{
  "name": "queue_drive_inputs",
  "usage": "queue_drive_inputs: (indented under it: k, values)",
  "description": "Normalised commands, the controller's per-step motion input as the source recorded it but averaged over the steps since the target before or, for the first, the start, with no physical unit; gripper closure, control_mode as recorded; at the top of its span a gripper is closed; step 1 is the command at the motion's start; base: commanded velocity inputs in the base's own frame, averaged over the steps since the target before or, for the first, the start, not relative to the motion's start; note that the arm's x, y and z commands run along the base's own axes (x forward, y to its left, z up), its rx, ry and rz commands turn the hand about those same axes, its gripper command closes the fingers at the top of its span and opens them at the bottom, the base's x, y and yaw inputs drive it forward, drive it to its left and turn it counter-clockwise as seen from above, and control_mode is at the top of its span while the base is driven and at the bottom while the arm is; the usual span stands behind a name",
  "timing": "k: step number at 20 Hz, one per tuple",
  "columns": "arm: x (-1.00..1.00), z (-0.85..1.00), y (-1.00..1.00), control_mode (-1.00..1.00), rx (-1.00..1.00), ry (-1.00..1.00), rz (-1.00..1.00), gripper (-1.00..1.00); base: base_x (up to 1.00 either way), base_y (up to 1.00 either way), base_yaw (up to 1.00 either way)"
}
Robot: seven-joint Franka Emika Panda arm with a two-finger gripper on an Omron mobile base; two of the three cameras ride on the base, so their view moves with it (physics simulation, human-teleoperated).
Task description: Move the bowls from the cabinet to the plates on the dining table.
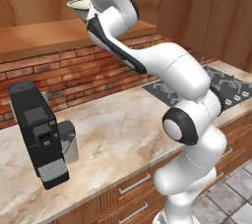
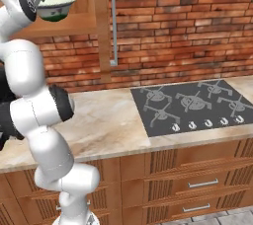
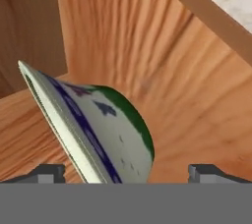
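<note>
Now gripper astride patterned bowl

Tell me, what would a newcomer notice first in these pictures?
The white arm reaches up into the open wooden cabinet, where a patterned bowl sits right at its hand. In the hand view the jaws stand wide open on either side of the bowl. Below, a black hob lies in the marble counter.

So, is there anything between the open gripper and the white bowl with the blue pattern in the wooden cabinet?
Nothing visible stands between them. In the hand view the white, blue-patterned bowl already lies between the two dark fingertips of the open gripper, with only the brown wooden cabinet floor behind it.
</note>
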Motion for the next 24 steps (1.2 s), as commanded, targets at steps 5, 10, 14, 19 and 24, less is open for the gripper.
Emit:
queue_drive_inputs:
  k: [5, 10, 14, 19, 24]
  values:
    - [0.58, -0.04, 0.0, -1.0, -0.07, 0.02, 0.07, -1.0, 0.0, 0.0, 0.0]
    - [0.57, -0.2, 0.0, -1.0, -0.08, 0.03, 0.09, -1.0, 0.0, 0.0, 0.0]
    - [0.51, -0.14, 0.01, -1.0, -0.06, 0.03, 0.09, 1.0, 0.0, 0.0, 0.0]
    - [0.31, 0.0, 0.03, -1.0, -0.02, 0.0, 0.08, 1.0, 0.0, 0.0, 0.0]
    - [0.21, 0.0, 0.0, -1.0, 0.0, 0.0, 0.08, 1.0, 0.0, 0.0, 0.0]
